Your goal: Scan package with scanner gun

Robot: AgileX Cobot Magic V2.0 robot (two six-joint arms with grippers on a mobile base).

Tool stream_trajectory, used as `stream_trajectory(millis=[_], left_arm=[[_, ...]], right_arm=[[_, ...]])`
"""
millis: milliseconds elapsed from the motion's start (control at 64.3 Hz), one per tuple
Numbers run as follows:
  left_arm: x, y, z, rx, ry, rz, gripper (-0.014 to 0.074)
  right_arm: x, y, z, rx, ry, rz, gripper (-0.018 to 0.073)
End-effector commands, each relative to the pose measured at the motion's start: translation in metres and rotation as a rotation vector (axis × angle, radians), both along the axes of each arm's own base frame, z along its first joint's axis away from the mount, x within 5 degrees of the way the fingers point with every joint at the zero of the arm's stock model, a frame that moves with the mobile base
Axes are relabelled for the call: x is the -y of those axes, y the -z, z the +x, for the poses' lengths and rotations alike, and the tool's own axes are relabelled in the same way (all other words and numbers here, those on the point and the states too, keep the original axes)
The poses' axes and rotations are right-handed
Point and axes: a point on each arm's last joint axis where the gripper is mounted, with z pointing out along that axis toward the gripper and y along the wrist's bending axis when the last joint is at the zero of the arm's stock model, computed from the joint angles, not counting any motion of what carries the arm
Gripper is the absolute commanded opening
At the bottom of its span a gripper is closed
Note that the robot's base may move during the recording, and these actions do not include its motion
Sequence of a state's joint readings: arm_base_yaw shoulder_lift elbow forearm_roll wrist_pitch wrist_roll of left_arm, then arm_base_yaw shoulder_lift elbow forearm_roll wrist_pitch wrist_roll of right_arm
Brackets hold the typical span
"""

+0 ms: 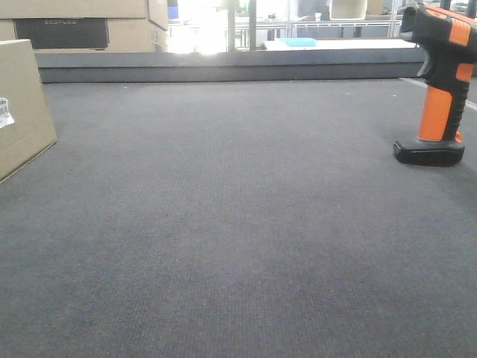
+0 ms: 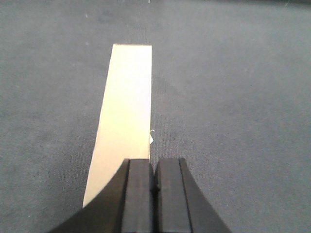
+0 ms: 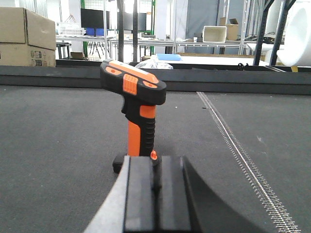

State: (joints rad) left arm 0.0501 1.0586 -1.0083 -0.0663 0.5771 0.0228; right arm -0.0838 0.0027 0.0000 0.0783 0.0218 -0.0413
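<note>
Since scanner gun (image 3: pixel 138 107) stands upright at centre of right wrist view, just beyond right jaws, clenched empty: best open wide first, close on orange grip without toppling it. Left jaws also clenched empty, above package (image 2: pixel 124 111), far left of front view. Dark woven table (image 1: pixel 238 246); cartons (image 1: pixel 82 22) upper left, bright windows (image 1: pixel 201 26) upper centre
</note>
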Motion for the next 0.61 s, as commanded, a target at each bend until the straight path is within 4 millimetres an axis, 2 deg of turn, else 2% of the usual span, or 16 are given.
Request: stream_trajectory(millis=[0, 187, 420, 513, 591], left_arm=[[-0.001, 0.000, 0.016, -0.059, 0.000, -0.004, -0.0111], [-0.002, 0.002, 0.049, -0.275, 0.015, -0.019, -0.0111], [-0.010, -0.005, 0.073, -0.310, -0.005, -0.025, -0.0107], [-0.014, -0.001, 0.076, -0.327, -0.017, -0.014, -0.0028], [-0.015, 0.003, 0.080, -0.346, -0.017, -0.013, 0.0120]], right_arm=[[0.000, -0.002, 0.000, 0.018, 0.004, -0.008, -0.0169], [0.000, -0.002, 0.000, 0.018, 0.004, -0.008, -0.0169], [0.000, -0.002, 0.000, 0.018, 0.004, -0.008, -0.0169], [0.000, -0.002, 0.000, 0.018, 0.004, -0.008, -0.0169], [0.000, -0.002, 0.000, 0.018, 0.004, -0.008, -0.0169]])
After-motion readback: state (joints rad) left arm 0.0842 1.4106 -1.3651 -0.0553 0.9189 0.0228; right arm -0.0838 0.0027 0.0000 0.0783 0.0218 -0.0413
